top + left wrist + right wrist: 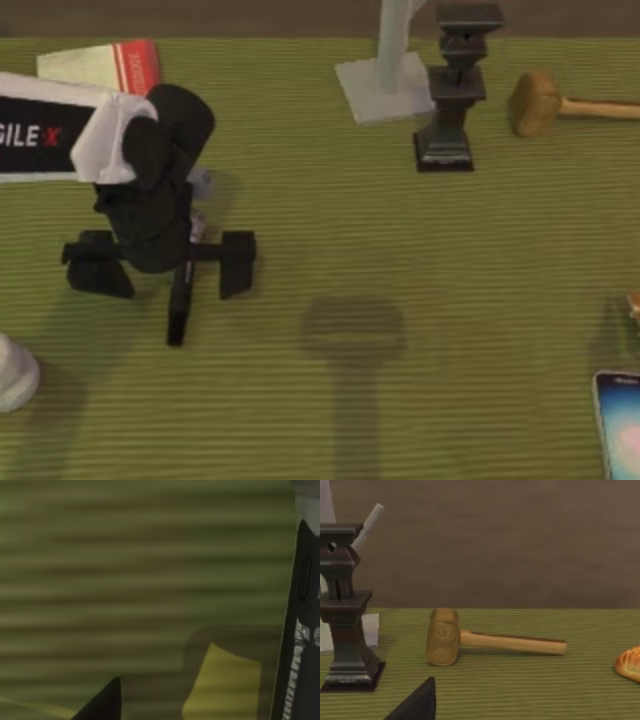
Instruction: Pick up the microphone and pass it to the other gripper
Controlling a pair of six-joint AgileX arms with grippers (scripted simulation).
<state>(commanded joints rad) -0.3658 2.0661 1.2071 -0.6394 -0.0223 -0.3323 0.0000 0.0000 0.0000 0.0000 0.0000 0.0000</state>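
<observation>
Black tapered microphone (179,300) lies on your ribbed green desk (420,280); left hand (160,262) spread wide astride it, gripping nothing.

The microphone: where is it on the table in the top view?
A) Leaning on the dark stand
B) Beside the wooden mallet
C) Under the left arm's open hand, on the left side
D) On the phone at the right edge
C: the microphone lies below the left hand, whose fingers stand spread either side of it.
</observation>
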